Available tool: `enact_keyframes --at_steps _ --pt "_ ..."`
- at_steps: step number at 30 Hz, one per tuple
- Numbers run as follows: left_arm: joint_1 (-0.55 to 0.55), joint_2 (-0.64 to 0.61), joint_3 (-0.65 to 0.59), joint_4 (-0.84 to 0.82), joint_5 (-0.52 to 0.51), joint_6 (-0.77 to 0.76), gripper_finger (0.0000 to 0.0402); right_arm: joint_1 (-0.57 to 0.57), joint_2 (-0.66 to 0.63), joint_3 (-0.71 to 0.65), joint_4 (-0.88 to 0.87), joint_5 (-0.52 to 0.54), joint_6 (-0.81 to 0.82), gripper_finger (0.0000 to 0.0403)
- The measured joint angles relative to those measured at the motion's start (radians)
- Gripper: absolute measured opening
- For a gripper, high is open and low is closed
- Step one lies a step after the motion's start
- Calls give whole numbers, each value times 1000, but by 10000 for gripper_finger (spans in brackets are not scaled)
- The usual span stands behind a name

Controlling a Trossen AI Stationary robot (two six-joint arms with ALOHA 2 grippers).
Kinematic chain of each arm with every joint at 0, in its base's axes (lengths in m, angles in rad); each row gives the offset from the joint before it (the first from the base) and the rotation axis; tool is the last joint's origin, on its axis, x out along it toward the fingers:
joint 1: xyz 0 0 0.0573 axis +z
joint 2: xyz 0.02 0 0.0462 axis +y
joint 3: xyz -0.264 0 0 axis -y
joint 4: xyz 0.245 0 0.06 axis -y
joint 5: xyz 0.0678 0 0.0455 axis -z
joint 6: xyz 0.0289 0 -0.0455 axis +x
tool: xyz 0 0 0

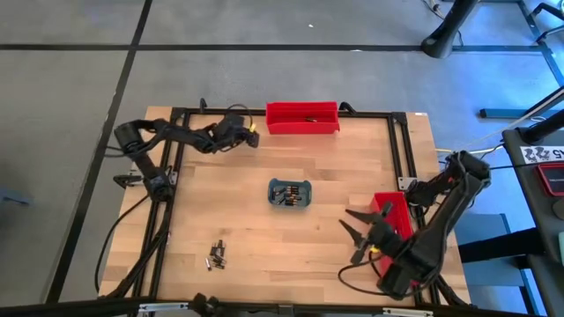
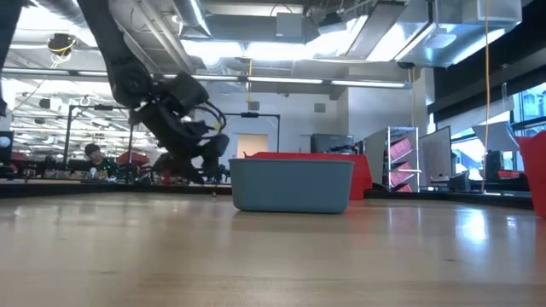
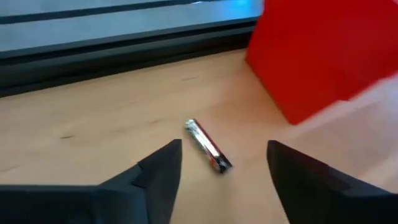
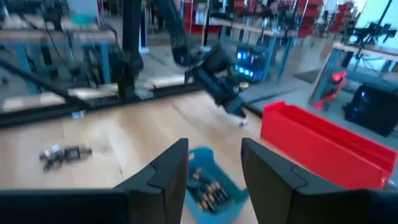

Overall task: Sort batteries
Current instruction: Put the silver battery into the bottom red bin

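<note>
Left gripper (image 3: 221,174), jaws wide and empty, low over the bench (image 1: 264,238); 1 battery (image 3: 208,147) lies flat on the wood just ahead of and between the 2 tips, beside the far red bin (image 1: 302,118). Right gripper (image 1: 359,232), jaws parted and empty, held above the bench; the blue-grey tray (image 1: 289,194) of batteries (image 4: 205,183) lies ahead of its jaws. Loose batteries (image 1: 217,255) lie well apart from both.

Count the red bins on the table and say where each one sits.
2. One red bin sits at the table's far edge; the other red bin sits at the right edge, partly covered by the right arm.
</note>
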Motion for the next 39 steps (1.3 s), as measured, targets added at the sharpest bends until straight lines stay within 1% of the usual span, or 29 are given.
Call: enact_keyframes --at_steps 2,4,6,8,12,14,18,21,25,28,30,32,35,39 --pt "10 36 22 -3 -3 1 240 -1 6 0 8 -48 0 150" --pt "14 70 51 -8 -8 11 245 -6 11 0 23 -73 0 150" --pt "3 84 93 -65 -43 27 244 -6 15 0 36 -79 0 150" --pt "-2 102 136 -107 -73 49 239 -5 14 0 39 -79 0 150" --pt "6 145 203 -276 -92 61 219 -5 14 0 47 -85 0 150" --pt "7 152 224 -328 -99 57 204 -5 14 0 57 -86 0 150" --pt "7 154 226 -348 -92 72 170 -5 14 0 64 -90 0 150" --pt "7 154 229 -387 -87 104 136 -5 14 0 70 -99 1 150" --pt "11 152 230 -459 -83 167 81 -5 14 0 78 -104 1 150" --pt "7 151 230 -500 -86 212 28 -5 14 0 95 -107 1 150" --pt "-13 151 230 -519 -105 254 8 -5 14 0 108 -125 1 150" --pt "-49 146 230 -544 -152 291 7 -5 17 0 121 -140 2 150" --pt "-122 116 223 -625 -228 305 1 -5 33 0 132 -150 2 150" --pt "-235 52 216 -765 -245 297 0 -5 69 0 157 -164 2 150"
